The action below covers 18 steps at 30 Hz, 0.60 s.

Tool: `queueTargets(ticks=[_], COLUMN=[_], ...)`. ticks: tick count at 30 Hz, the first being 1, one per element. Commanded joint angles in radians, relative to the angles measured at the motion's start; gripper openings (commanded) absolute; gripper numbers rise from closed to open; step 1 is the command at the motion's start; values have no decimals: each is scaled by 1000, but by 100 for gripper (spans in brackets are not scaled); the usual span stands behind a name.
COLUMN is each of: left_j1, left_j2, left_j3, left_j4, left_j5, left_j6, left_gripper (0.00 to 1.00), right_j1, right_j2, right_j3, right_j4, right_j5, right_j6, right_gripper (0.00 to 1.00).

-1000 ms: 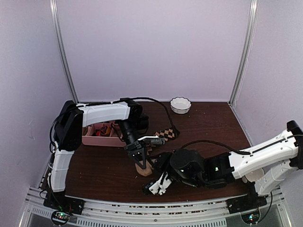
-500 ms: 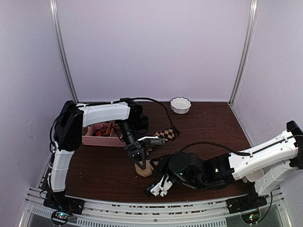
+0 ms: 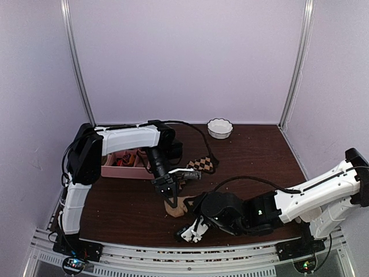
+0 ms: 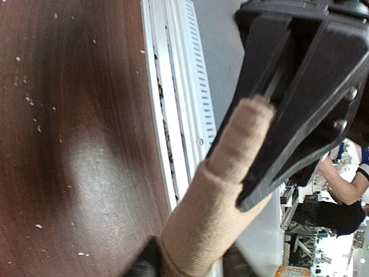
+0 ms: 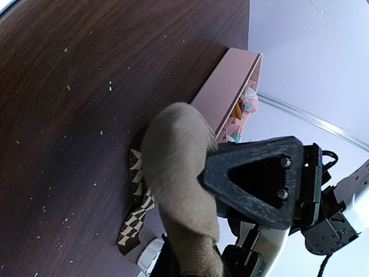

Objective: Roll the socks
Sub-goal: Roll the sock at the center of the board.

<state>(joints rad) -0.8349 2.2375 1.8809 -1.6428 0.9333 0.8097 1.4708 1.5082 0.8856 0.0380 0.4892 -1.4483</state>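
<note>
From above, my left gripper (image 3: 171, 199) points down at a slant. Its jaws are opening around the upper end of the tan sock (image 3: 176, 206), and the rest of the sock bunches on the table (image 3: 253, 161) under them. My right gripper (image 3: 192, 203) comes in low from the right and meets the same sock just beside the left jaws; from here I cannot tell how wide it stands. The argyle sock (image 3: 203, 164) lies flat behind both grippers, apart from them, and the tray (image 3: 115, 172) sits further back on the left. Through my left wrist, the left gripper (image 4: 245, 167) is partly open. The tan sock (image 4: 213, 213) sits unpinched between its fingers (image 4: 300, 115), its rounded end pokes up past them, and the rest runs down out of view above the table (image 4: 69, 144) edge. Through my right wrist, the tan sock (image 5: 173, 161) rises from my right gripper (image 5: 193, 262) at the bottom edge. There the jaws grasp it tightly, with little of them showing. One of my left fingers (image 5: 259, 179) presses the sock's side above them. The argyle sock (image 5: 135, 210) lies on the table (image 5: 69, 86) just beyond my jaws, and the tray (image 5: 228, 86) stands past it.
</note>
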Motion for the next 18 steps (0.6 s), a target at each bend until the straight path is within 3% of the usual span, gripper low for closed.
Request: queueTargets(ticks=[1,3,8,12,18], left_j1=[5,11,20,20,19], left_j2=[-6,-21,-170,-274,-317], left_j3=[84,126,60,13,-15], left_j4=[-12,1,200,266,245], left_j5=[-42,-71,-176,-215,-249], left_j6=[-24,-42,-119,-113,-95], left_gripper=[59,70,82,77,72], right_j1=[8,3,-18,-53,-82], right_j2=[26,36,42,28,3], right_j3=[58,77,120,136,118], right_j4=[-71,-93,-107,-100,-56], right_j5=[37,42,27,-18,-86], right_j6=[184,286,571,791,927], right_gripper=[0,0,0,0,0])
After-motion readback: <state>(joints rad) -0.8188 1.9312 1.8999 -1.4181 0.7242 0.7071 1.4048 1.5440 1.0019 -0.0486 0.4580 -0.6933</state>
